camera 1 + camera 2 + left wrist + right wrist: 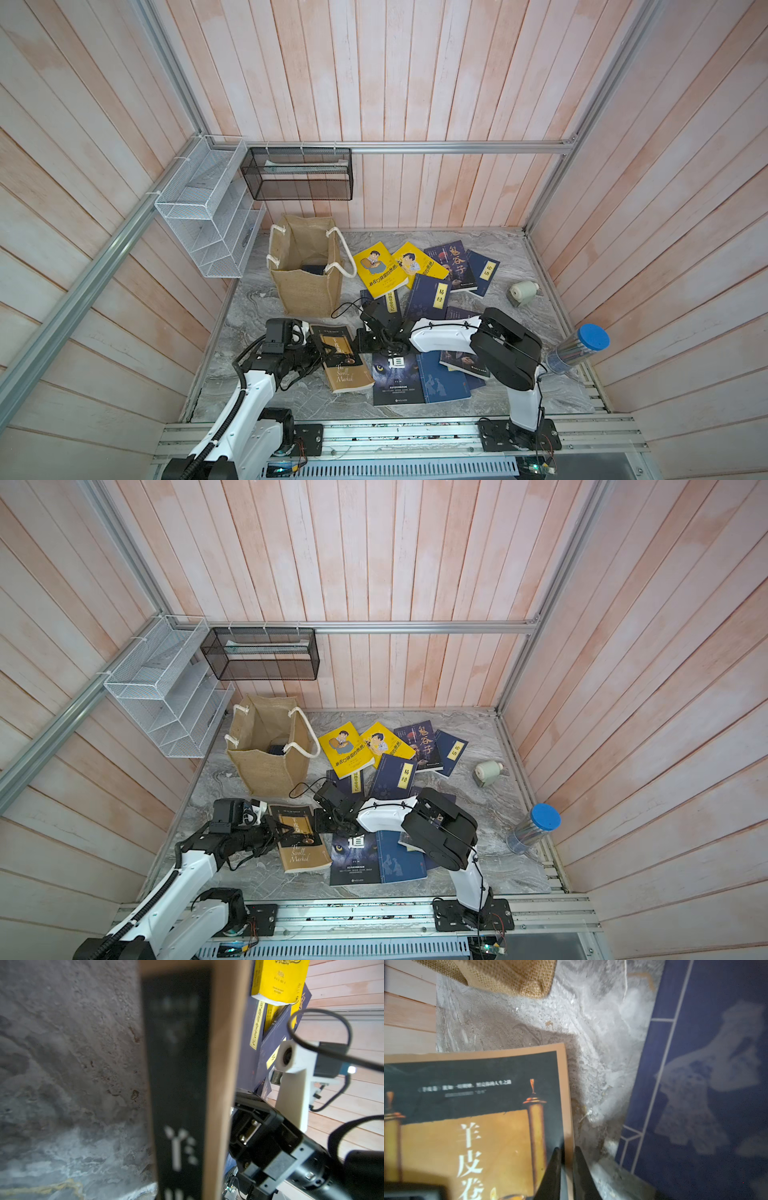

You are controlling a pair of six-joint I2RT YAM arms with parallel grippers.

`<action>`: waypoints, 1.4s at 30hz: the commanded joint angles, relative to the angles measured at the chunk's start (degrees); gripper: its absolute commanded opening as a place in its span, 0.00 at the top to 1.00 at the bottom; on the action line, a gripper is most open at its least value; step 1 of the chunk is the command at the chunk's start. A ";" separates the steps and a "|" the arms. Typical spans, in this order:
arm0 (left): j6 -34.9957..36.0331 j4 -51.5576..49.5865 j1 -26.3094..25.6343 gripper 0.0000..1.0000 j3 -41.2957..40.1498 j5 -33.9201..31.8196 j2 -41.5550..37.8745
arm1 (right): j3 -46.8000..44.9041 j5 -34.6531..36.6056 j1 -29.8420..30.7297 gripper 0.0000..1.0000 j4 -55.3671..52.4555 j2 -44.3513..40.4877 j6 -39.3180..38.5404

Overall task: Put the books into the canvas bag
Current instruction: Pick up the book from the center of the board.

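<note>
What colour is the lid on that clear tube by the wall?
Blue. The lid on the clear tube shows best in a top view.

1. Both top views hang high over the robot's base, looking steeply down toward the back wall point(415, 83). They share nearly the whole table point(511, 253) point(482, 729), offset only slightly sideways.
2. The left wrist camera sits almost against the tan book point(178, 1064), blurred by nearness, facing across toward the right arm point(311, 1167).
3. The right wrist camera looks along the right gripper point(567, 1148), close over the same book's cover.
</note>
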 commanded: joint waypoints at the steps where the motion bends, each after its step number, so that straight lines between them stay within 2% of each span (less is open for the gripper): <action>1: 2.46 -1.41 -0.16 0.96 6.29 -0.50 -3.34 | -2.77 1.60 0.74 0.84 -2.95 -4.34 -0.96; 7: 8.20 -4.10 -0.24 1.00 13.12 0.99 -5.64 | -3.67 8.21 0.48 0.68 -3.42 -16.26 -4.72; 11: 16.50 -8.01 -0.24 1.00 20.54 1.45 -5.75 | -3.59 12.73 0.48 0.64 -5.25 -24.40 -8.24; 15: 21.66 -9.04 -0.24 1.00 26.28 3.90 -5.67 | -6.23 15.67 0.48 0.59 -4.21 -33.04 -10.39; 18: 23.08 -7.09 -0.23 1.00 29.05 7.02 -6.30 | -9.92 14.38 0.33 0.53 0.84 -39.46 -12.86; 23: 23.27 1.09 -0.18 1.00 30.37 13.68 -7.41 | -11.71 6.22 -1.83 0.37 6.68 -44.32 -16.08; 27: 19.55 11.37 -0.22 1.00 29.31 20.20 -6.55 | -10.98 -3.80 -6.20 0.31 9.15 -43.58 -14.46; 31: 9.91 28.22 -0.17 1.00 26.05 26.68 -4.80 | -10.78 -12.44 -10.61 0.28 12.76 -42.81 -13.21; 35: -1.03 46.64 -0.16 1.00 23.22 30.90 -1.45 | -10.31 -17.38 -13.48 0.25 14.29 -42.84 -14.72; 42: -10.83 63.00 -0.17 1.00 23.30 36.22 4.96 | -9.90 -24.89 -15.56 0.24 18.28 -40.52 -15.09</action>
